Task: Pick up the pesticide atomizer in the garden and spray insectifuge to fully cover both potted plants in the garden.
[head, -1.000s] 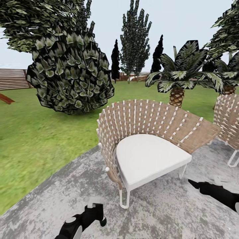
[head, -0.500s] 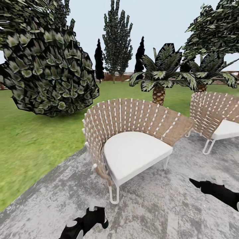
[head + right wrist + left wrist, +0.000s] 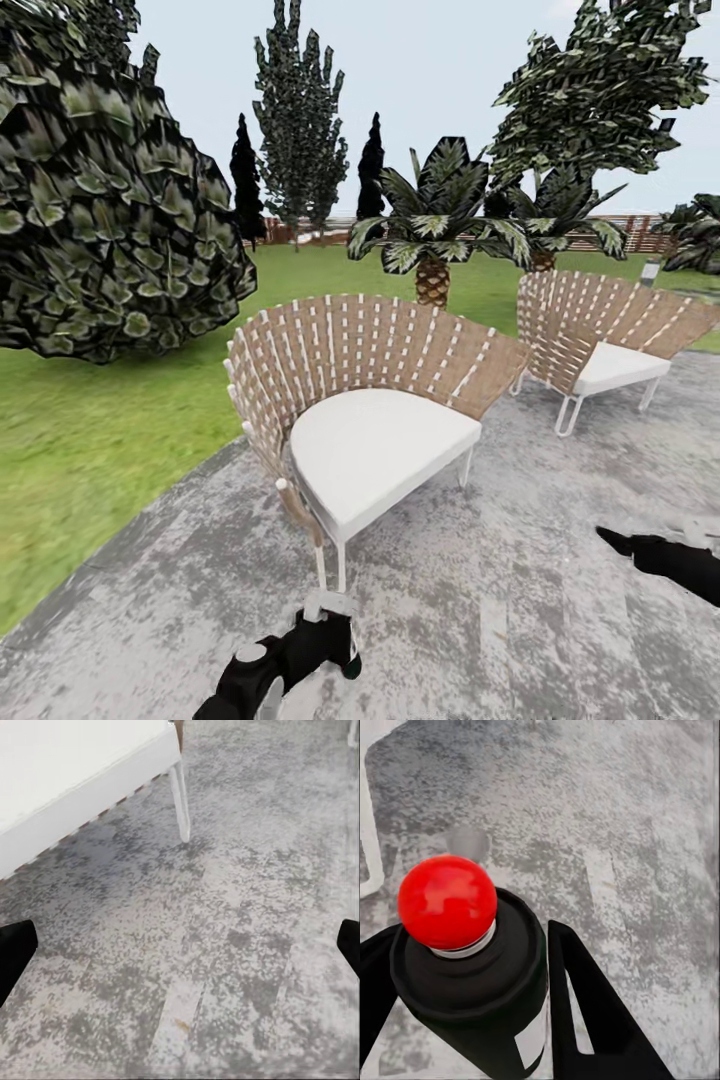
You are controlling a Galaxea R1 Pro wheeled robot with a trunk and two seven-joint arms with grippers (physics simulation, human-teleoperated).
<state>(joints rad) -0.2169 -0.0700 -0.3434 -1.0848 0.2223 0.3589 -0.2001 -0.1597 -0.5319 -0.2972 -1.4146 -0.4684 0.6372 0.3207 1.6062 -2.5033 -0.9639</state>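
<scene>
Standing on the grey paved circle (image 3: 520, 600) of the garden, the robot faces a woven wicker chair (image 3: 360, 400) with a white seat cushion; a second chair of the same make (image 3: 600, 340) sits further back to the right, also on the paving. Left end effector (image 3: 325, 625) low in the head view, clamped on the pesticide atomizer (image 3: 472, 982): the left wrist view shows a dark bottle with a pale label patch on its side, a black collar and a round red cap on top, gripped between two black fingers (image 3: 592, 1012) that press its sides. Bottle held upright above the paving, close to the near chair's front leg (image 3: 340, 565). Right end effector (image 3: 180, 945) spread wide apart, nothing between the fingers; its two black tips sit at opposite edges of the right wrist view, over bare paving beside a white chair leg (image 3: 180, 802) and the edge of a white cushion. In the head view the right arm (image 3: 665, 560) reaches in low at the right. Lawn (image 3: 90, 440) to the left of the paving, with a large round dark bush (image 3: 110, 230). Behind the chairs: two short palms (image 3: 435, 225), tall dark trees (image 3: 295, 110), a brown slatted fence (image 3: 640, 230) at the far edge.
</scene>
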